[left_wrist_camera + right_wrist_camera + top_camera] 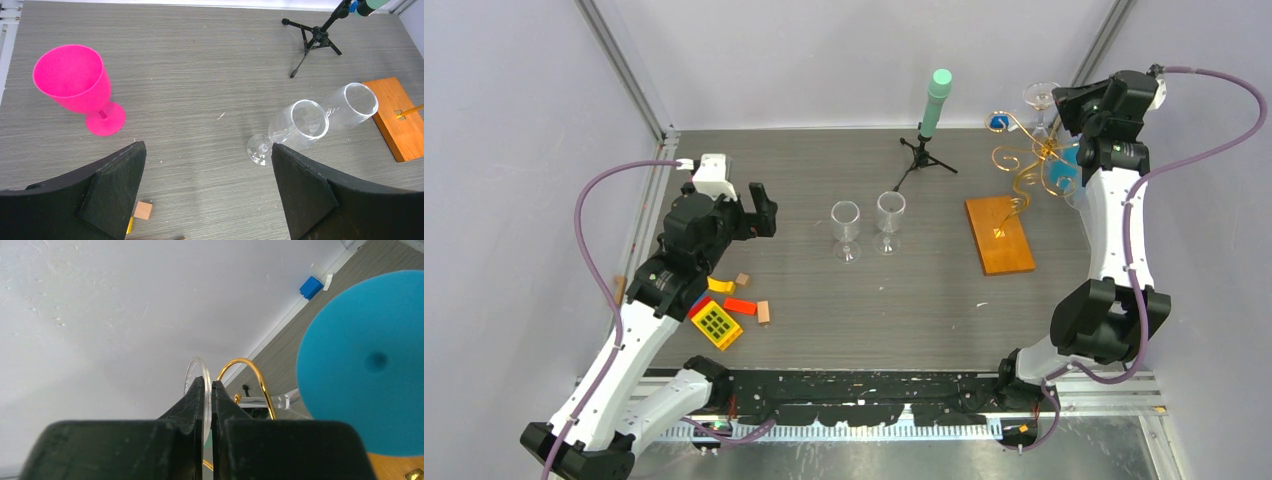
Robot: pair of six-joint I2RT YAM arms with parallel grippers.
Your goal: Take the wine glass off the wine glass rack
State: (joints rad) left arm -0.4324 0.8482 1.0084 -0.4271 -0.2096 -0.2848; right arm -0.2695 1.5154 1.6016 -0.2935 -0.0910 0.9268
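The gold wire wine glass rack (pixel 1027 163) stands on its orange-brown wooden base (pixel 999 235) at the back right. A clear wine glass (pixel 1041 98) hangs foot-up at the rack's far side. My right gripper (pixel 1062 102) is shut on the rim of that glass's round foot (pixel 196 374). In the right wrist view the right gripper (pixel 208 384) pinches the thin clear disc, and the stem (pixel 272 401) runs past a gold arm (pixel 250 365). My left gripper (pixel 207 175) is open over bare table, far from the rack (pixel 759 210).
A blue glass (pixel 367 365) hangs on the rack beside the clear one. Two clear glasses (pixel 846 230) (pixel 890 221) stand mid-table, a pink goblet (pixel 75 82) to the left. A black tripod with a mint cylinder (pixel 934 110) stands at the back. Small blocks (pixel 724 312) lie near the left arm.
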